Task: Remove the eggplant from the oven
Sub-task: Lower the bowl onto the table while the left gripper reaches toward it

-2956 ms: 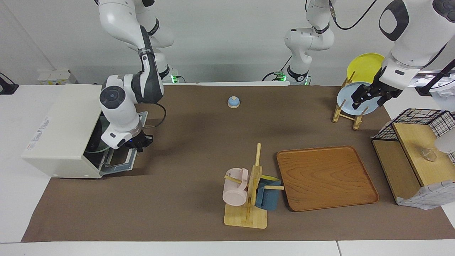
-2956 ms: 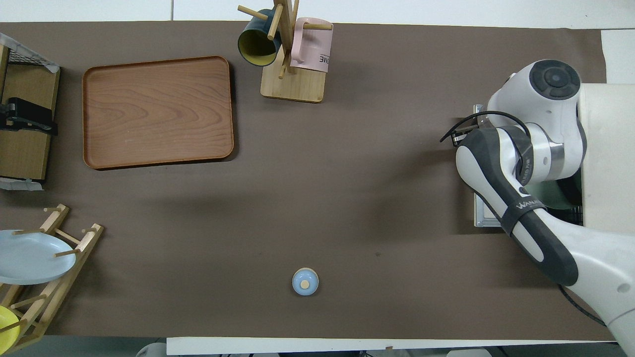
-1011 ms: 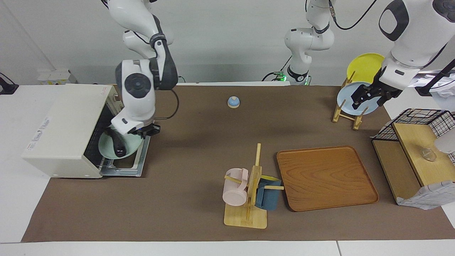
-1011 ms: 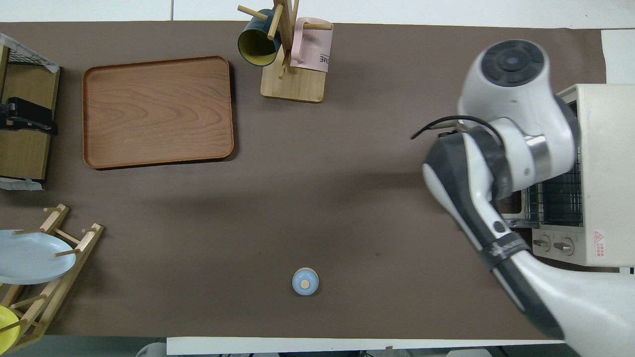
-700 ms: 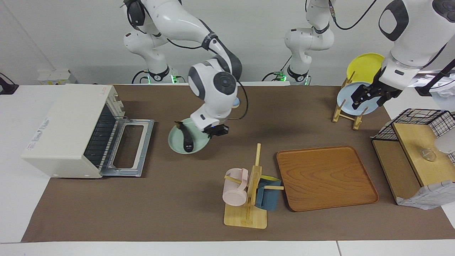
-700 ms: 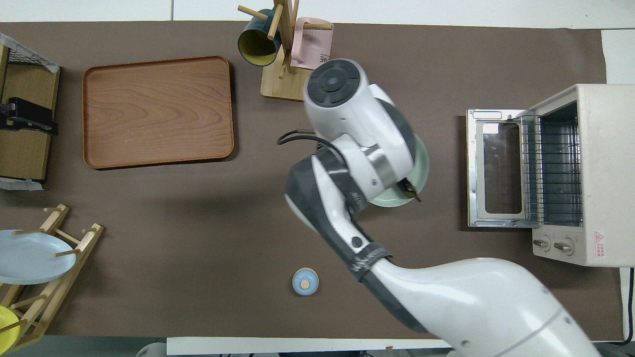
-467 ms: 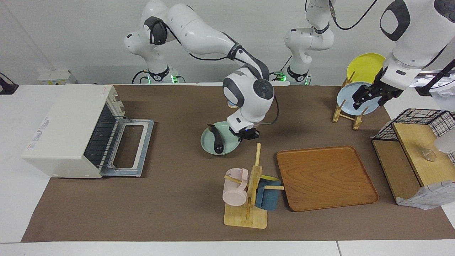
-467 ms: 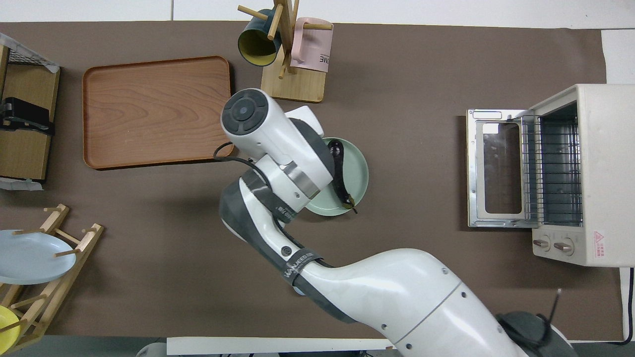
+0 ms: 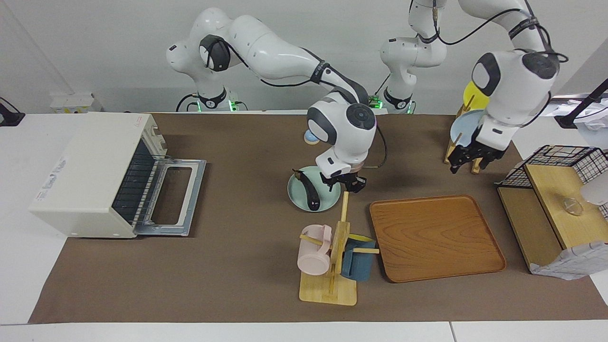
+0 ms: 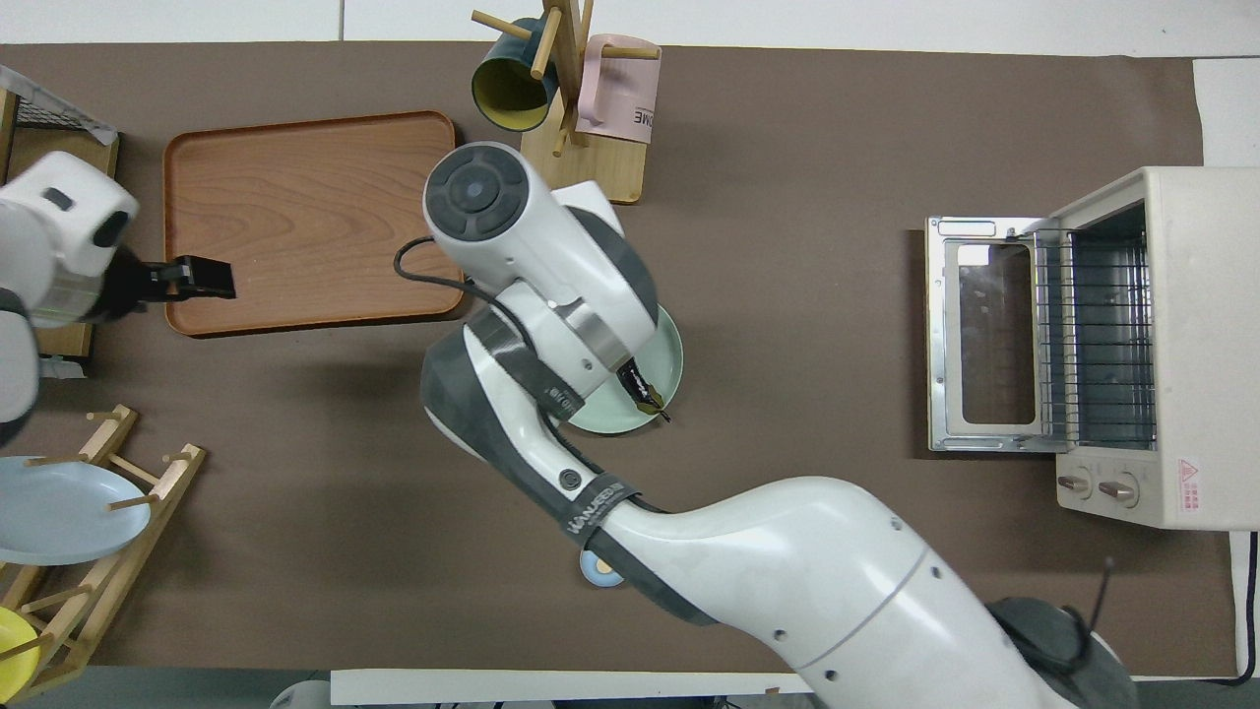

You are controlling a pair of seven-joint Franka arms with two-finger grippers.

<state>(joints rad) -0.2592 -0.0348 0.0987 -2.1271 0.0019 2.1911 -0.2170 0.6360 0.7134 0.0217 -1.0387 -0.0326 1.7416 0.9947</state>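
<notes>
Eggplant point(image 9: 310, 194) lies on a pale green plate point(image 9: 300, 199), out of the oven point(image 9: 90, 173) and well apart from it, near mid-table. Right gripper point(image 9: 343, 182) is opening at the plate's rim at the side toward the left arm's end; whether the plate rests on the brown mat point(image 9: 237, 247) or hangs just above it, I cannot tell. In the overhead view the right arm's wrist covers most of the plate point(image 10: 664, 379), and only the eggplant's stem end point(image 10: 642, 392) shows at the rim. Oven sits at the right arm's end of the table, drop-down door point(image 9: 173, 197) fully open and flat, wire rack point(image 10: 1098, 340) visible inside. Plate is beside the wooden mug tree point(image 9: 335, 251), on the side nearer the robots; the tree carries a pink mug point(image 9: 314, 249) and a dark blue mug point(image 9: 358, 263). Wooden tray point(image 9: 436, 236) lies next to the tree toward the left arm's end. Left gripper point(image 9: 468, 159) hangs well above the table in front of the plate rack point(image 9: 463, 147), which holds a light blue plate point(image 10: 59, 512) and a yellow plate point(image 10: 15, 660); from overhead it shows over the tray's edge point(image 10: 187, 278). Left gripper's finger spacing: fully open. Small blue bell point(image 10: 596, 571) is mostly hidden under the right arm. Wire-basket shelf point(image 9: 555, 199) stands at the left arm's end.
</notes>
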